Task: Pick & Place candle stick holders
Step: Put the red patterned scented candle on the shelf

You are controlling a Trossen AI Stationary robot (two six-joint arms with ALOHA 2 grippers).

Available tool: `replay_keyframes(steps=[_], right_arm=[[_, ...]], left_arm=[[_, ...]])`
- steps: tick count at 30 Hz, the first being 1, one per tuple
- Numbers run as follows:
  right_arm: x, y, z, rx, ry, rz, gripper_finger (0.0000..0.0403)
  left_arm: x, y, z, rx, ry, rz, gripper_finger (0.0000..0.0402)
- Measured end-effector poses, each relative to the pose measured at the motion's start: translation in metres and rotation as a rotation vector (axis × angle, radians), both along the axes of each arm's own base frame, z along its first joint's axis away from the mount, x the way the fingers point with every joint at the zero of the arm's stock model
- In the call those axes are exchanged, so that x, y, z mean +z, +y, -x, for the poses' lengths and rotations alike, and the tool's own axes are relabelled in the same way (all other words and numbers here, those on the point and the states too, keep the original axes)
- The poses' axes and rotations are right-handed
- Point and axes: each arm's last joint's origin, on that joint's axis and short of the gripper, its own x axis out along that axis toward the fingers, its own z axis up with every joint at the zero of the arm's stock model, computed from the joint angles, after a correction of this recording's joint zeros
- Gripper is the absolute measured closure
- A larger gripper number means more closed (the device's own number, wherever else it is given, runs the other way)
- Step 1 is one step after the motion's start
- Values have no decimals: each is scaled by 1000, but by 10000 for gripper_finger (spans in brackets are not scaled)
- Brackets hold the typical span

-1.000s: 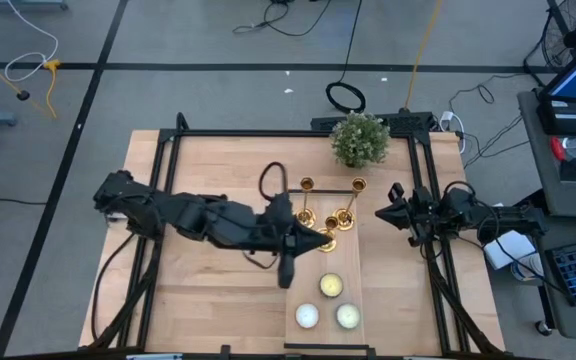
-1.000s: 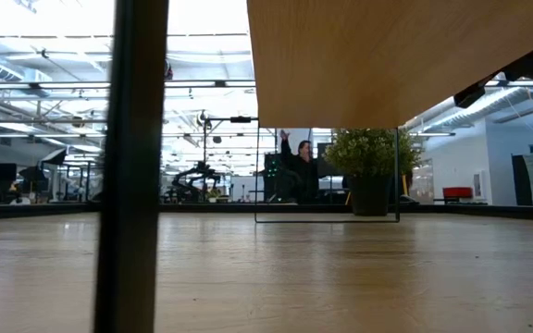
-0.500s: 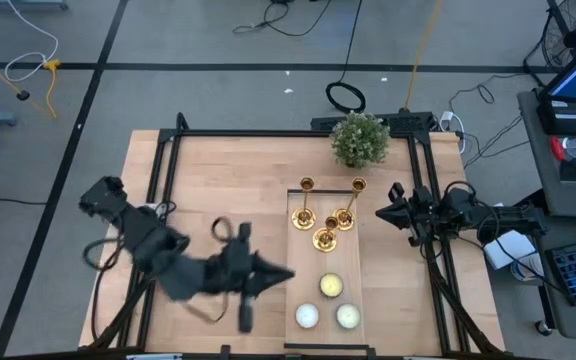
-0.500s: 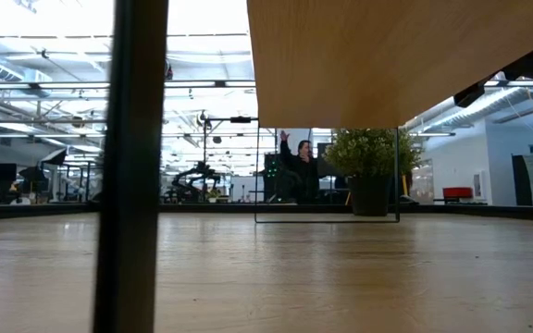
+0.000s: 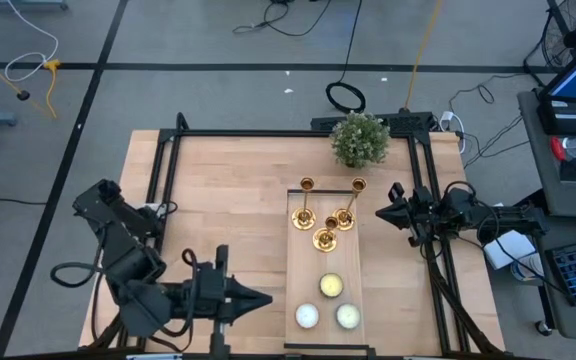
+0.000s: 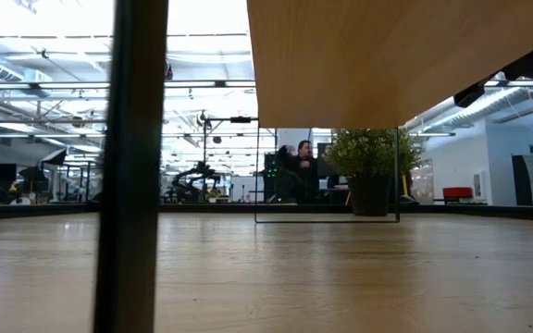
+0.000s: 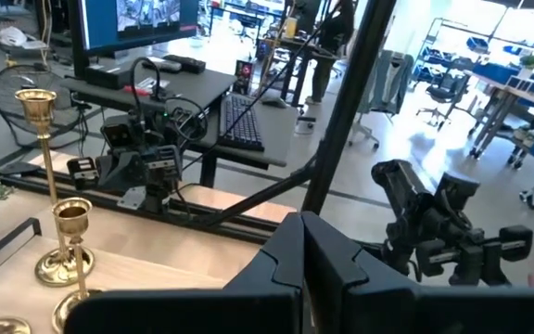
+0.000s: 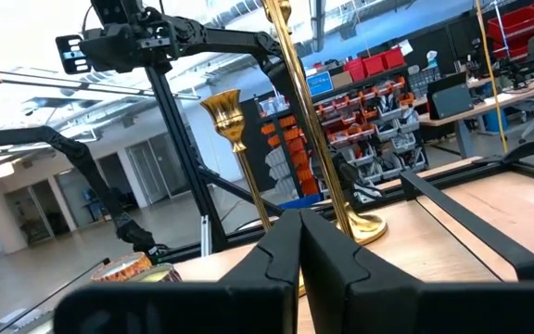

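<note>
Three gold candle stick holders [image 5: 325, 215] stand upright on their round bases at the far end of a pale wooden tray [image 5: 298, 265]. My left gripper [image 5: 268, 298] is shut and empty. It hovers near the table's front edge, left of the tray, pointing toward the table's right. In the left wrist view its fingers [image 7: 304, 250] are closed, with two holders [image 7: 63, 232] off to one side. My right gripper [image 5: 378, 213] rests shut at the table's right side, pointing at the holders. The right wrist view shows a holder's stem [image 8: 297, 102] just beyond its tips [image 8: 299, 243].
Three round pale candles [image 5: 330, 285] sit on the near half of the tray. A small potted plant [image 5: 359, 138] stands at the far edge behind the holders. Black frame rails [image 5: 168, 170] run along the table's sides. A person [image 6: 299, 166] is in the room beyond.
My left gripper has swung away from the front candle stick holder toward the table's near left corner, staying shut and empty. The three holders have kept their places on the tray.
</note>
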Motion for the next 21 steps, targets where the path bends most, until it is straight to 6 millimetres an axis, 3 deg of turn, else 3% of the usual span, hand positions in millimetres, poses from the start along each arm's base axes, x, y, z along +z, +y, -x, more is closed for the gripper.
replay_keyframes(steps=[5,14,21], right_arm=[[0,0,0,0,0,0,399],[0,0,0,0,-3,0,399],[0,0,0,0,-3,0,398]], left_arm=[[0,5,-8,10,-10,32,401],[-42,19,-93,-180,4,122,401],[-92,39,-147,-184,105,109,401]])
